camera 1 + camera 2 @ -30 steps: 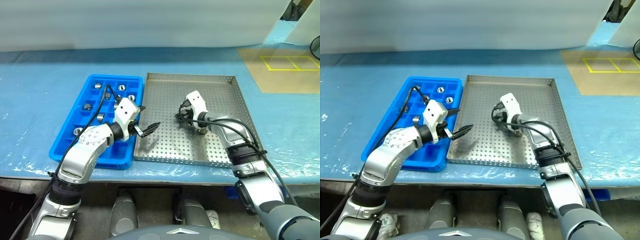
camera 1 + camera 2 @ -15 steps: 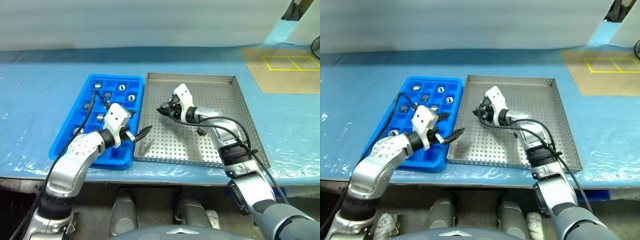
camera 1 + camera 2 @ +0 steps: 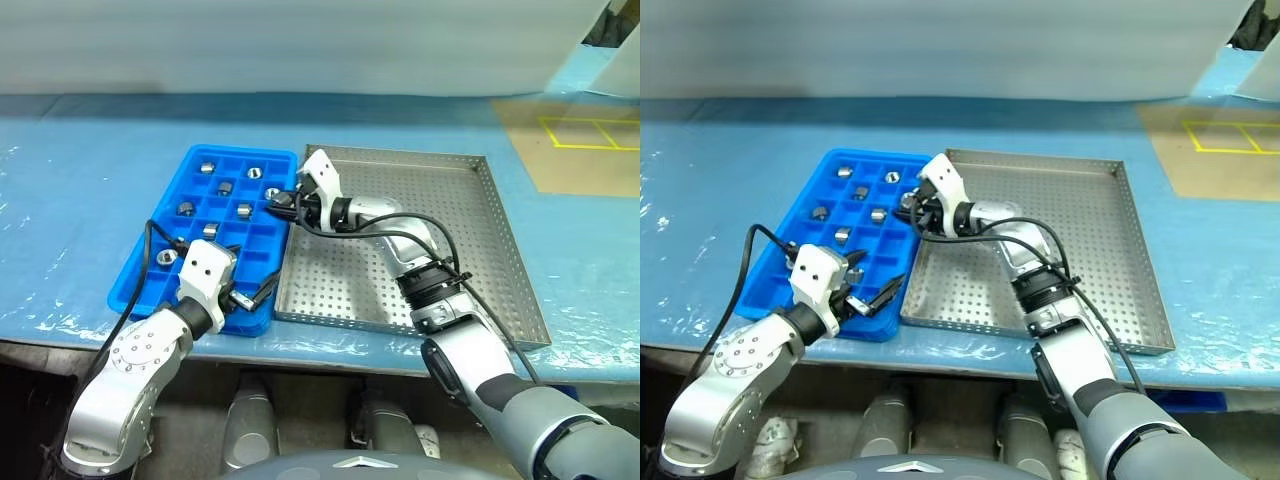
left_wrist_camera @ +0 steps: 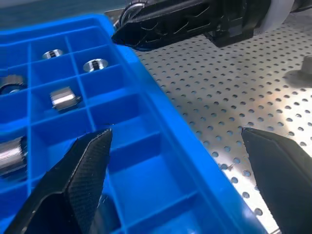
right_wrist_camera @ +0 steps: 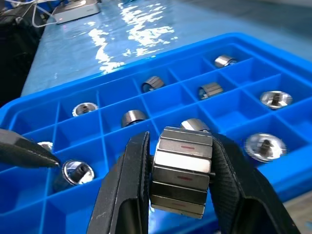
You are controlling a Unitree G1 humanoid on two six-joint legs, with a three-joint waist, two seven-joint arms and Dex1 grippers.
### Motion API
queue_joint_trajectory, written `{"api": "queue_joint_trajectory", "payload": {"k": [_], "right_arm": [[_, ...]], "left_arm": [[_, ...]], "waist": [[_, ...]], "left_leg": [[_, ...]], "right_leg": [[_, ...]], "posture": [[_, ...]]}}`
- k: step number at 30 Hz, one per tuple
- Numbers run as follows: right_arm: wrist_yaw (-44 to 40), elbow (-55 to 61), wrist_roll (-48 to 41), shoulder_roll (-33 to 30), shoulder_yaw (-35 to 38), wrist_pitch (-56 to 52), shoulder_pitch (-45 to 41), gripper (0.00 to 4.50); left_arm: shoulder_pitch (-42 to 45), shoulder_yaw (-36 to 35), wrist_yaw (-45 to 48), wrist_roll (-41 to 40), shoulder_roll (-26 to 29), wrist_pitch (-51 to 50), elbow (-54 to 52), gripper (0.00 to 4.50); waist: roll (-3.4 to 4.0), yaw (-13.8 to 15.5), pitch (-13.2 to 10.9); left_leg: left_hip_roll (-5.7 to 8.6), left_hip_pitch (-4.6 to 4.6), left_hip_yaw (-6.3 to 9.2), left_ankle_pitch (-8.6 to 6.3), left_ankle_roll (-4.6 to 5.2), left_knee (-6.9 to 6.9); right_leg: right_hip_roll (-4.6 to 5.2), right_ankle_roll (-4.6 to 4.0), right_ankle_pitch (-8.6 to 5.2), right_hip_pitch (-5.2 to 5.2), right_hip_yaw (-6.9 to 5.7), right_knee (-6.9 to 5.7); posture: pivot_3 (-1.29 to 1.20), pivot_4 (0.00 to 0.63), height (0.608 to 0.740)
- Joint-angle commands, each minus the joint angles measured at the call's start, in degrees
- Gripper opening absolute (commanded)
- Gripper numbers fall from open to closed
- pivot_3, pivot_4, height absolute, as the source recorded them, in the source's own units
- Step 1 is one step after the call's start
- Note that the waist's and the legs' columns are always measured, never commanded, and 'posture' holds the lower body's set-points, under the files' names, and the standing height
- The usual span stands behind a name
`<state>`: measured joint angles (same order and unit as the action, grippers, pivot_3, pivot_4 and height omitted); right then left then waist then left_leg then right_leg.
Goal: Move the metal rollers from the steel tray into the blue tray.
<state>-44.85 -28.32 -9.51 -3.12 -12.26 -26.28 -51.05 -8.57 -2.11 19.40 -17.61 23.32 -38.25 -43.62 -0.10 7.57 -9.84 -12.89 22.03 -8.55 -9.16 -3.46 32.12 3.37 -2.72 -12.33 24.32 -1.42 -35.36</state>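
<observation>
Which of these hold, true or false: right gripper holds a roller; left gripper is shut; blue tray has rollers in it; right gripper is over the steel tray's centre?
1. The right gripper is shut on a shiny metal roller. True.
2. The left gripper is shut. False: its black fingers stand wide apart, holding nothing.
3. The bright blue compartmented plastic tray already holds several rollers. True.
4. The right gripper hangs over the centre of the perforated square steel tray. False: it is at the blue tray's edge, over its compartments.
</observation>
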Motion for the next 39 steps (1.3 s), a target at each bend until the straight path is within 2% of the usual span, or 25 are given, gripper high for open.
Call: {"api": "queue_joint_trajectory", "payload": {"k": [1,11,18,24,30,39], "right_arm": [[-0.80,-4.22,1.75,0.99,-0.99,3.54,-3.54,1.23],[-5.68,-9.37,6.08,0.47,-4.88,6.03,-4.01,1.23],[-6.39,-7.64,7.10,-0.89,-4.37,6.49,-3.18,3.53],[-6.02,-3.47,5.02,-2.54,-1.21,5.00,-2.20,3.53],[-6.97,5.03,3.19,-8.45,1.92,-0.98,1.28,3.53],[-5.27,18.78,2.59,-18.56,3.99,-10.75,10.00,3.53]], "left_arm": [[-2.50,-1.79,-2.18,0.85,-0.04,0.01,-4.84,4.50],[-4.70,-2.91,-4.04,0.65,0.24,0.10,-6.23,4.50],[0.22,-2.34,-2.92,-0.18,1.42,-1.19,-4.36,4.50],[7.35,-0.72,-0.73,-1.18,2.01,-2.28,-0.76,4.50],[13.96,3.78,3.26,-1.23,1.54,0.25,6.04,4.50],[22.85,8.61,10.28,-1.22,0.64,5.24,17.16,4.50]], "waist": [[0.02,1.00,-0.02],[0.06,4.28,-0.04],[0.07,4.52,-0.04],[0.06,4.02,-0.04],[0.06,3.42,-0.04],[0.04,-0.39,-0.02]], "left_leg": [[0.01,0.00,0.00,0.00,0.00,0.00],[0.01,0.08,0.02,-0.01,0.01,-0.05],[0.01,0.06,0.02,-0.01,0.00,-0.05],[0.03,0.06,0.01,0.00,-0.01,0.02],[0.03,0.07,-0.01,0.12,-0.21,0.05],[0.06,0.03,-0.04,0.15,-0.25,0.13]], "right_leg": [[0.02,0.01,0.00,0.00,0.00,0.01],[0.01,0.02,-0.01,0.05,0.00,0.09],[0.01,0.03,-0.01,0.05,0.02,0.05],[0.01,0.03,-0.01,0.06,0.05,-0.01],[-0.02,0.04,0.00,0.08,0.06,-0.03],[-0.02,0.06,0.03,0.06,0.13,-0.15]], "posture": [[0.44,0.150,0.740],[0.47,0.150,0.740],[0.41,0.150,0.740],[0.32,0.150,0.740],[0.20,0.150,0.740],[0.00,0.150,0.740]]}}
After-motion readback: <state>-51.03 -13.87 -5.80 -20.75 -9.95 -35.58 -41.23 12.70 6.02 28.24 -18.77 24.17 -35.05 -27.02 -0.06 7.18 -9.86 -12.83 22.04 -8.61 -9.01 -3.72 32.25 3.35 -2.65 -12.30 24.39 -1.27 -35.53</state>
